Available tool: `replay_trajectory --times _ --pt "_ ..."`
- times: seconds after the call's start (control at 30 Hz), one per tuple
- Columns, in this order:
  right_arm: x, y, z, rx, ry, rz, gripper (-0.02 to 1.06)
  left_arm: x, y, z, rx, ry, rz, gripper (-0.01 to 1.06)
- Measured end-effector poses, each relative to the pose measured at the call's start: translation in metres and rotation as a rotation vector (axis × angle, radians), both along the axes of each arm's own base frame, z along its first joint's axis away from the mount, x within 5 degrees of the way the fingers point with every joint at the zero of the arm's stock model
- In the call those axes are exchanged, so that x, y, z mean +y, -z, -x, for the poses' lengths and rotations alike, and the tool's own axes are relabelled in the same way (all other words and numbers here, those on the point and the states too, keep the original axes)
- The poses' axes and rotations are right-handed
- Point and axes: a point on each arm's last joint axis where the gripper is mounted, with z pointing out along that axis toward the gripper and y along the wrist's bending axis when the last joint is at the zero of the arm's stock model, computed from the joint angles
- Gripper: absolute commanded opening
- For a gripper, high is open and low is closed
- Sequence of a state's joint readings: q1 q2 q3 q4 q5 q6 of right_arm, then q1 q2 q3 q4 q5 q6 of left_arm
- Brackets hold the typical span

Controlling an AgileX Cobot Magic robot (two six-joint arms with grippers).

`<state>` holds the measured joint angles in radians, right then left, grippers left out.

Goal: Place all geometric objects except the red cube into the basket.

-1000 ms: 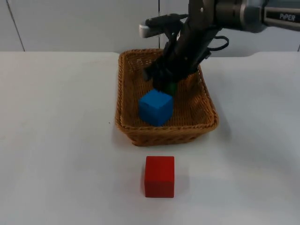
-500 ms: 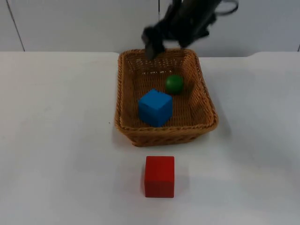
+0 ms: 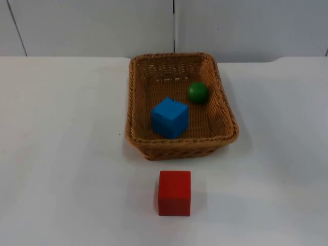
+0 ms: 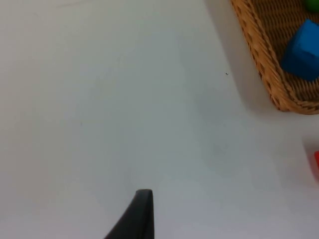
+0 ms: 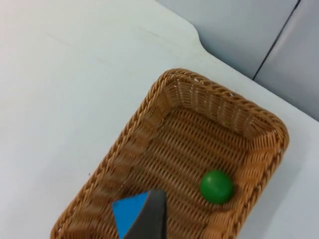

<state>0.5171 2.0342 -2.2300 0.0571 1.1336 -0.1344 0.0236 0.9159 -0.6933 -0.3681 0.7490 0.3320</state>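
Observation:
A brown wicker basket [image 3: 182,148] stands at the middle of the table. Inside it lie a blue cube [image 3: 169,117] toward the front and a green ball [image 3: 198,92] against the right wall. A red cube [image 3: 174,192] sits on the table in front of the basket. My right gripper [image 5: 149,219] hangs high above the basket [image 5: 219,94], looking down on the green ball [image 5: 217,186] and the blue cube [image 5: 128,213]. My left gripper [image 4: 142,214] waits over bare table left of the basket [image 4: 259,45], apart from the blue cube [image 4: 303,50].
White table top lies open on both sides of the basket and around the red cube [image 4: 316,162]. A grey partition wall [image 3: 174,25] closes the far edge behind the basket.
The right arm rose out of the basket and left the top view. The green ball stayed in the basket and rolled slightly right.

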Motion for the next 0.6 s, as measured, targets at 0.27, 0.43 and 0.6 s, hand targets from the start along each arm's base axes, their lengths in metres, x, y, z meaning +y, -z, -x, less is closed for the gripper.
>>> replay_trajectory --times 0.27,0.43,0.6 --pt "-0.028 -0.004 0.048 -0.042 0.017 -0.035 0.83 0.0 -0.013 0.017 -0.091 0.024 -0.025 1.05" --pt "-0.057 0.009 0.097 -0.102 0.028 -0.071 0.83 -0.002 -0.023 0.033 -0.144 0.035 -0.026 1.05" --pt "-0.091 0.017 0.156 -0.195 0.036 -0.124 0.83 -0.004 -0.032 0.051 -0.203 0.046 -0.012 1.05"
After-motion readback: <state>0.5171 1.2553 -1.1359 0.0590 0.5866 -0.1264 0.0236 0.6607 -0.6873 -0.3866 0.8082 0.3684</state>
